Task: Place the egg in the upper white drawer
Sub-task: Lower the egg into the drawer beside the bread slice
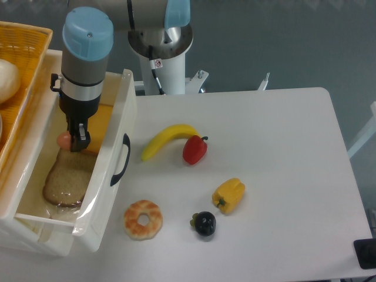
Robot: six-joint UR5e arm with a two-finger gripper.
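The upper white drawer stands pulled open at the left, with a curved black handle on its front. My gripper reaches down inside it. The small salmon egg shows just left of the dark fingers, pressed against them and held low over the drawer floor, above the far end of a slice of bread. The jaws look shut on the egg, though the far finger is hidden.
An orange-yellow block lies in the drawer behind the gripper. A yellow wicker basket sits at far left. On the table lie a banana, red pepper, yellow pepper, doughnut and a dark fruit.
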